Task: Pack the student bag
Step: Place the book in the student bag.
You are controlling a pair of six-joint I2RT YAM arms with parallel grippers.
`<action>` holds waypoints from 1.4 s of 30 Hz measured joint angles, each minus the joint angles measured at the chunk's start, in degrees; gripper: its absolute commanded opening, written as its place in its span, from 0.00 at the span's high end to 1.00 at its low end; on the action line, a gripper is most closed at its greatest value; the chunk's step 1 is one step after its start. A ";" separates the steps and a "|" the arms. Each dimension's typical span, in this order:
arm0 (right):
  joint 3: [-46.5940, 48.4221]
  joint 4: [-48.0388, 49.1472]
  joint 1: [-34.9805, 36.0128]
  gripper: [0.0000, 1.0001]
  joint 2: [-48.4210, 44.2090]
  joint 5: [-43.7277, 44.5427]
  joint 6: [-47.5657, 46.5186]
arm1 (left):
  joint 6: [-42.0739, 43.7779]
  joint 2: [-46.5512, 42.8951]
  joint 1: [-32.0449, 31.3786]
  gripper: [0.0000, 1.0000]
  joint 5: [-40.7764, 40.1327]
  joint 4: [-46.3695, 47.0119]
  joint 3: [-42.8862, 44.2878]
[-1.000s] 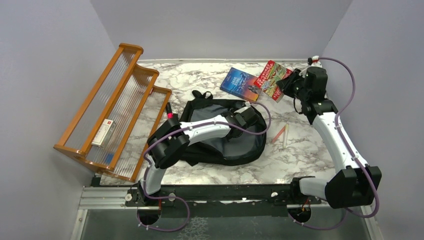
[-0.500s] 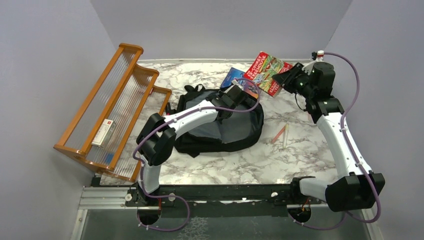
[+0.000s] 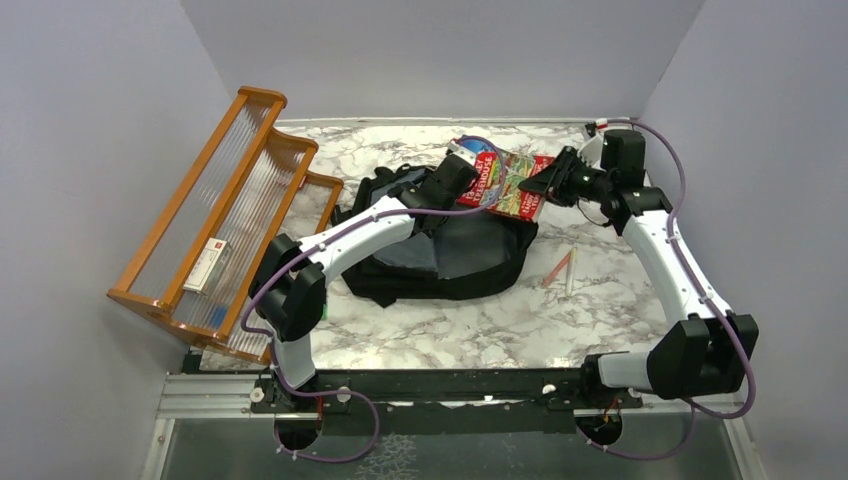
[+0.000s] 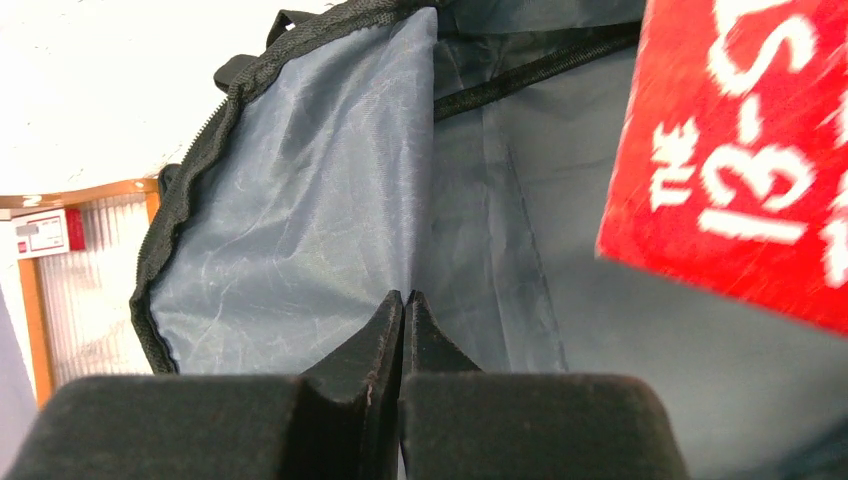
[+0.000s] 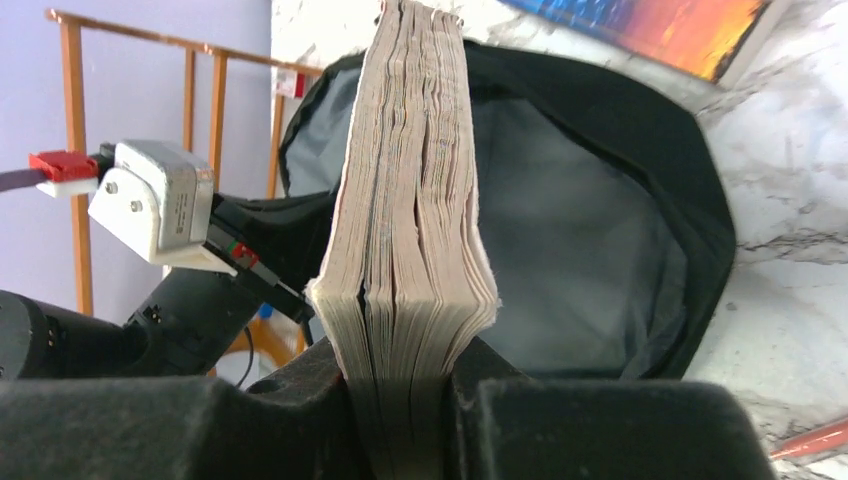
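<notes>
Above the student bag (image 3: 480, 265), your right claw (image 3: 548, 182) grips the red book (image 3: 505, 185) while your left claw (image 4: 403, 300) pinches the bag open, so slide the book in next.

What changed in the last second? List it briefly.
The right gripper swung the red paperback left, from the table's far corner to above the backpack's mouth. The left gripper reached farther, shut on the backpack's grey lining and dragged the bag that way. Pencils and wooden rack stayed put.
</notes>
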 measured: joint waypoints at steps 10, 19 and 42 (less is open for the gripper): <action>-1.01 0.22 6.10 0.99 6.27 -4.55 -0.24 | -0.94 0.00 0.04 1.00 1.66 0.87 -0.20; -5.14 5.22 11.82 1.00 9.84 -4.79 1.68 | -1.11 0.00 0.13 1.00 2.60 0.20 0.92; -11.17 42.32 24.74 0.99 27.85 3.32 23.12 | -2.86 0.57 0.17 1.00 6.16 -1.55 4.66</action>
